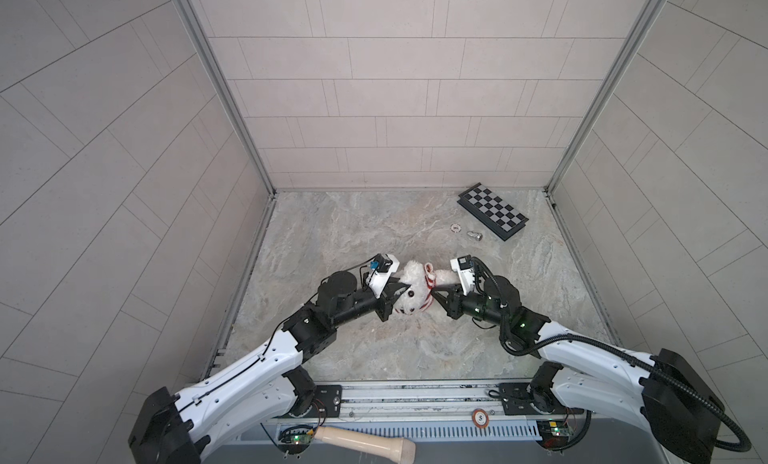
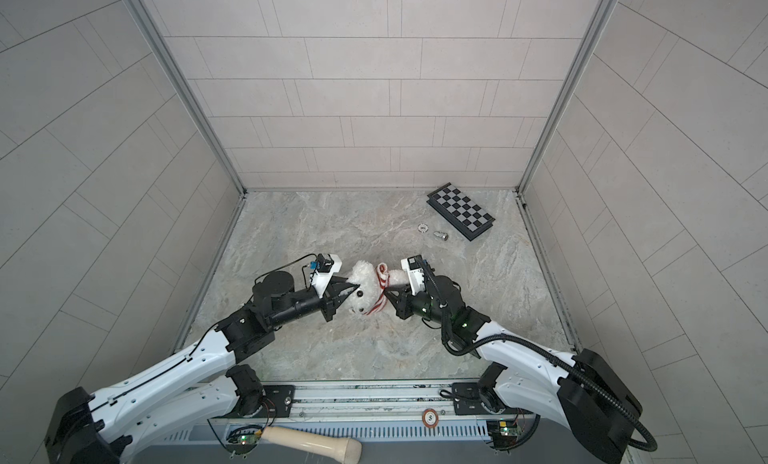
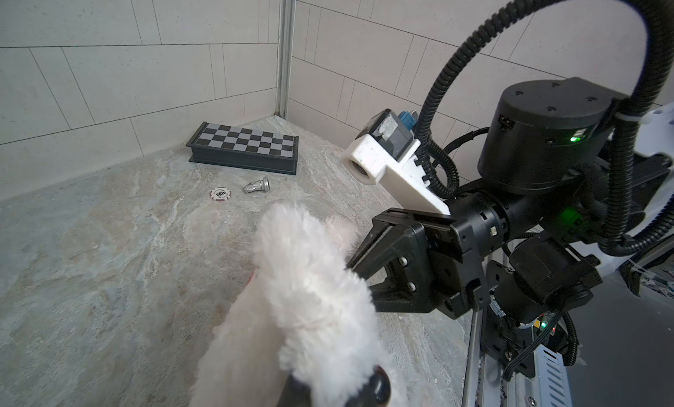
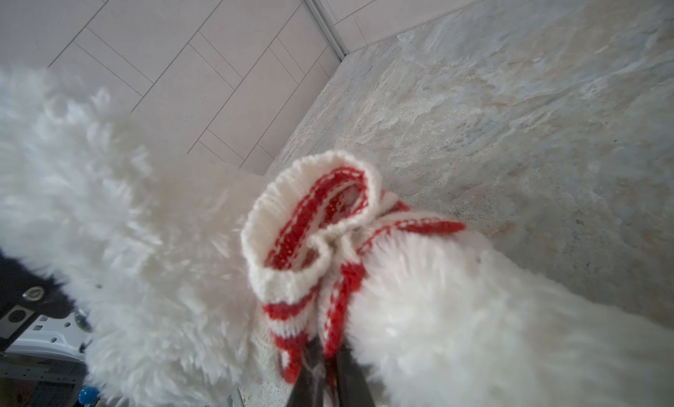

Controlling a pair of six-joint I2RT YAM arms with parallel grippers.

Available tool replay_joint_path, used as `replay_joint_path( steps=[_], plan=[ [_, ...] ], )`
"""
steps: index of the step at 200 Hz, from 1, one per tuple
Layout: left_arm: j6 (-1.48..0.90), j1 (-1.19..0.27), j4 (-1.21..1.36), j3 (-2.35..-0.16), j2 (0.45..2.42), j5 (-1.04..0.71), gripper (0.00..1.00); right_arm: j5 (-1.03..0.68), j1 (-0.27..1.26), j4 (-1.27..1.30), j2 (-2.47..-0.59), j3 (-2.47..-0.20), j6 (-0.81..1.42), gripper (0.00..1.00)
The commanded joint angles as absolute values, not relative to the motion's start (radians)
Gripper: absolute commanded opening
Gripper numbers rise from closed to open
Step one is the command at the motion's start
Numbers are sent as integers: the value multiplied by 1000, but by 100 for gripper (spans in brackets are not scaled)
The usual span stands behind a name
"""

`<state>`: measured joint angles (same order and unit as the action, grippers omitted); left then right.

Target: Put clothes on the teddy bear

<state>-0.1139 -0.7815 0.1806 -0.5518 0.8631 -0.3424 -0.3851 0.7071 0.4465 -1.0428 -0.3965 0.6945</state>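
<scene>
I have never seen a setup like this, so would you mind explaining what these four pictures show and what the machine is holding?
This is a robot with two arms mounted at the near edge of a marble-look table. Each arm ends in a two-fingered gripper. Two pictures look down from overhead and are almost identical. The other two come from cameras on the wrists, so they are close-ups. The left gripper is shut on the head of a fluffy white teddy bear. The right gripper pinches a red-and-white striped knit garment, which is bunched just behind the bear's head. Farther back, away from the arms, lie a folded chessboard, a poker chip and a silver chess piece.
</scene>
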Motion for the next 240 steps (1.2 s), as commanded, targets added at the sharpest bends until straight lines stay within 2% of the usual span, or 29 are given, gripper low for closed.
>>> replay_joint_path(
  steps=[1, 27, 59, 126, 240],
  plan=[
    [-94, -789, 208, -584, 838, -343, 0, -379, 718, 492, -1032, -418, 701, 1],
    [-75, -789, 173, -581, 817, -326, 0, -299, 718, 499, -938, -354, 710, 0],
    [-62, -790, 140, -584, 791, -348, 0, -176, 708, 386, -800, -322, 686, 0],
    [-40, -790, 95, -552, 733, -307, 0, -24, 699, 304, -628, -266, 701, 0],
    [-100, -790, 122, -507, 655, -196, 0, 89, 680, 145, -522, -180, 756, 0]
  ],
)
